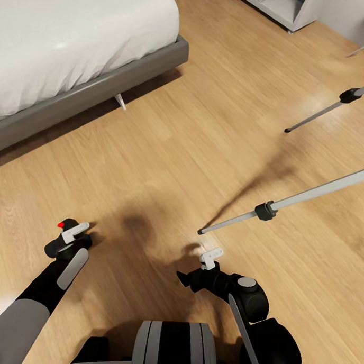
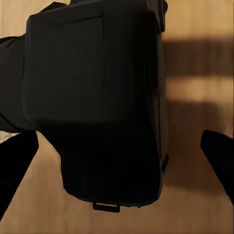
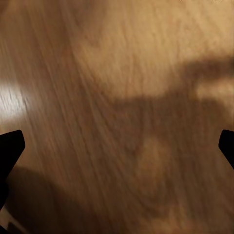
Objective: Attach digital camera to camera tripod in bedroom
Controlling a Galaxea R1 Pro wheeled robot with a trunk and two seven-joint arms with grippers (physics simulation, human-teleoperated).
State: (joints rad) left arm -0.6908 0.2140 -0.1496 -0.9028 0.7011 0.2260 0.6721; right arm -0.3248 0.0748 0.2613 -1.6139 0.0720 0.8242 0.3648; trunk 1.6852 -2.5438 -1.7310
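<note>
The digital camera (image 2: 92, 97), a black body, lies between the fingers (image 2: 17, 165) of my left gripper (image 2: 117, 146) and hangs above the wood floor. From the head, the left gripper (image 1: 74, 235) is low on the left, and a black part with a red dot (image 1: 61, 225) sticks out past it. Two silver-grey legs of the camera tripod (image 1: 303, 196) slant in from the right; its head is out of view. Just short of the nearer foot (image 1: 201, 231), my right gripper (image 1: 197, 271) is open and holds nothing, with only floor between its fingertips (image 3: 9, 146).
A grey-framed white bed (image 1: 101, 88) takes up the upper left, on a slim leg (image 1: 120, 101). A grey cabinet (image 1: 285, 12) stands at the far back. The tripod's second leg (image 1: 322, 113) crosses the right edge. Light wood floor (image 1: 194, 140) lies between the bed and the tripod.
</note>
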